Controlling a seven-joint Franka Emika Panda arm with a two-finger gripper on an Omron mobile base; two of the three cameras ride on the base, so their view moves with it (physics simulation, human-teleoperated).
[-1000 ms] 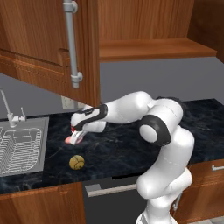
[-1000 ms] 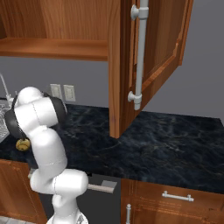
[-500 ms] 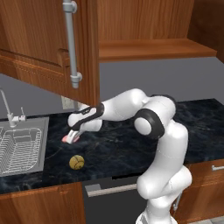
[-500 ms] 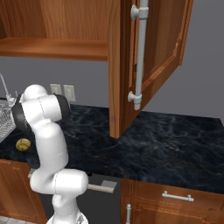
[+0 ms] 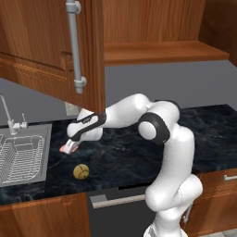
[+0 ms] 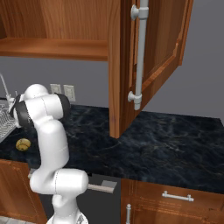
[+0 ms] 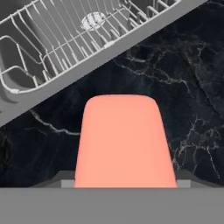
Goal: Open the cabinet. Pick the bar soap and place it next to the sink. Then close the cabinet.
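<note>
Soap: the bar soap (image 7: 124, 140) sits clamped in my tool (image 5: 68, 148), jaws spread wide around its width, low over the dark counter (image 7: 192, 109). At ten o'clock in my hand view lies the sink (image 7: 65, 43), near. A yellow-brown ball (image 5: 81, 171) rests just beside. Released too high, it may skid into the basin. Farther up, the cabinet (image 5: 51, 51) hangs open; rising carelessly could strike that door.
</note>
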